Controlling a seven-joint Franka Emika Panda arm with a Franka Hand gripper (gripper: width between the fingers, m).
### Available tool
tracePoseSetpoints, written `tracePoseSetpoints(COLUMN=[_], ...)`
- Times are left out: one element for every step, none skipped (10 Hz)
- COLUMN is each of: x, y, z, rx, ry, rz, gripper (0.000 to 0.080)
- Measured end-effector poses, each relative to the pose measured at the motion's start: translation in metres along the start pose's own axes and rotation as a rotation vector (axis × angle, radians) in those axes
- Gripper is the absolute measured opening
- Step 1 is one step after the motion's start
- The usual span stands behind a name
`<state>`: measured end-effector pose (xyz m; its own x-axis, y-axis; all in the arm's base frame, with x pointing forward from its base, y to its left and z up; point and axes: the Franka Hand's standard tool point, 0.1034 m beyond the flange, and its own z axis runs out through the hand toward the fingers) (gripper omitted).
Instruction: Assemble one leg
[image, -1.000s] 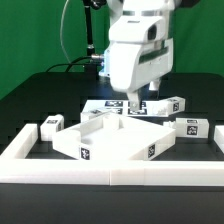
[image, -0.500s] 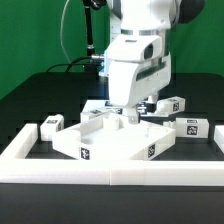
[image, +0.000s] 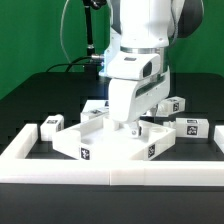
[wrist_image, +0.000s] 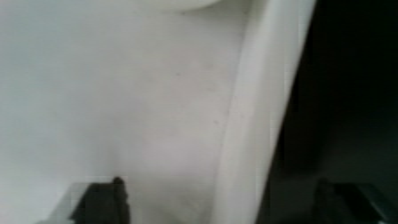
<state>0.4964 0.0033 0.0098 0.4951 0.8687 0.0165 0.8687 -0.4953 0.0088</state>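
Note:
Several white legs with black-and-white tags lie on the black table: one at the exterior view's left (image: 52, 124), one at its right (image: 191, 127), one further back on the right (image: 172, 104). The large white square panel (image: 100, 143) lies in the middle. My gripper (image: 128, 123) is low over the panel's far side and holds no leg. In the wrist view my gripper (wrist_image: 222, 205) is open, with one dark fingertip (wrist_image: 107, 200) over the panel's flat face (wrist_image: 125, 100) and the other over the dark table. The panel's raised edge (wrist_image: 267, 110) runs between them.
A low white barrier (image: 110, 168) runs along the front and up both sides of the work area. Another tagged white part (image: 95, 106) lies behind the panel, partly hidden by the arm. Cables and a stand rise at the back.
The gripper has come down, from above the panel's far edge to just over the panel. The legs and the panel have not moved.

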Motion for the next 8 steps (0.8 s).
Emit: tracePoseSetpoints(x=[-0.0004, -0.0004, -0.0005, -0.0019, -0.0028, -0.0025, -0.0015, -0.0025], y=[-0.0007, -0.0008, -0.0008, -0.0024, -0.003, -0.0033, -0.0049, -0.0059], z=[0.0011, 0.0013, 0.0013, 0.0021, 0.0021, 0.0021, 0.0022, 0.0022], rx=[0.002, 0.002, 0.003, 0.008, 0.01, 0.009, 0.008, 0.012], ry=[-0.001, -0.001, -0.001, -0.005, -0.006, -0.008, -0.013, -0.016], rz=[0.0, 0.0, 0.0, 0.006, 0.007, -0.003, -0.04, -0.089], gripper=[0.0388, 0.0252, 0.0252, 0.0079, 0.0061, 0.0061, 0.006, 0.006])
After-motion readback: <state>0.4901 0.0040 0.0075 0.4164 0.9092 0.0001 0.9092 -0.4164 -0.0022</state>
